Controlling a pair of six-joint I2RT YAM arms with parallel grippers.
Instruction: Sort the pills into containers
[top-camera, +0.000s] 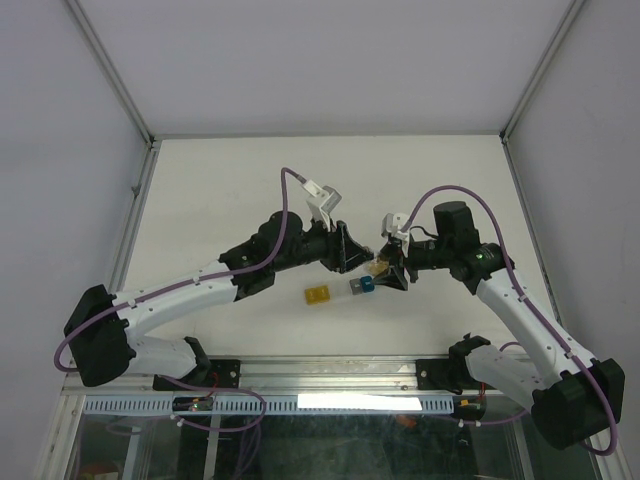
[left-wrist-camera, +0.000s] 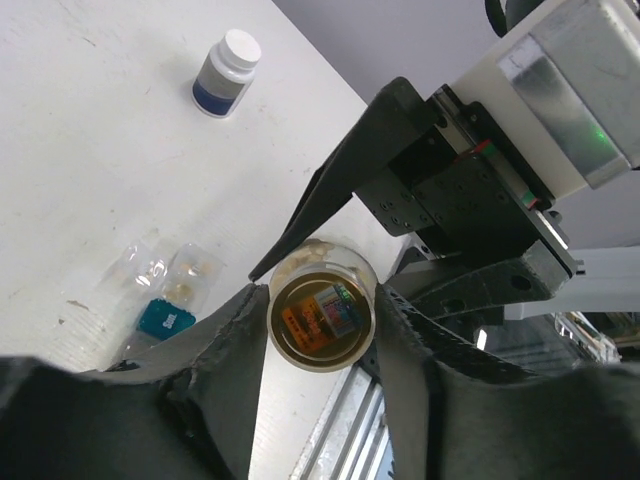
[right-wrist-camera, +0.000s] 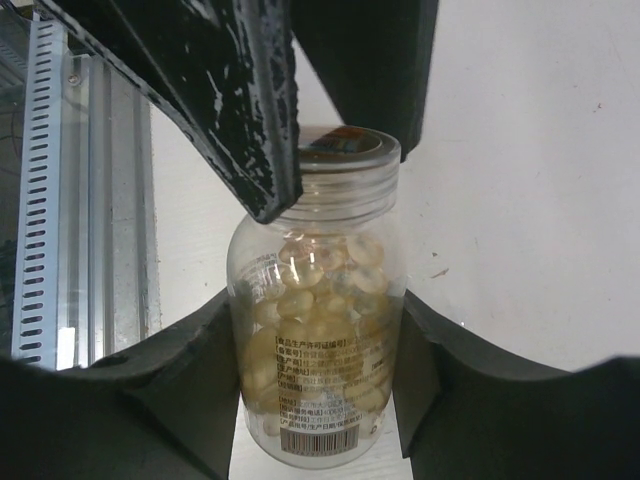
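**Both grippers at the pill vial, above the pill-box strip**

The right gripper (right-wrist-camera: 318, 310) is clamped on the body of a round clear plastic vial (right-wrist-camera: 320, 400); its fingers (right-wrist-camera: 200, 380) press both sides. The vial is held off the white table (left-wrist-camera: 100, 150), btwn the two arms.

The left gripper (left-wrist-camera: 322, 300) is closing around the vial's gold screw cap (left-wrist-camera: 320, 312), w/ one finger at each side of the rim. In the right wrist view the same black fingers come in from the top at the cap.

The pills (right-wrist-camera: 310, 300) are pale tan-orange translucent capsules. They are inside the vial and fill most of it.

The containers are small square translucent plastic compartments lying on the table just below the grippers in the top view. The yellow compartment (top-camera: 319, 295) sits a little apart, to the left. The blue compartment (top-camera: 367, 285) is joined to the clear compartments (left-wrist-camera: 190, 272) in a short strip. Something tan shows in one clear cell, but can't tell if it's pills.

A small blue-banded bottle w/ white cap (left-wrist-camera: 226, 72) stands upright on the table, well apart from the strip.
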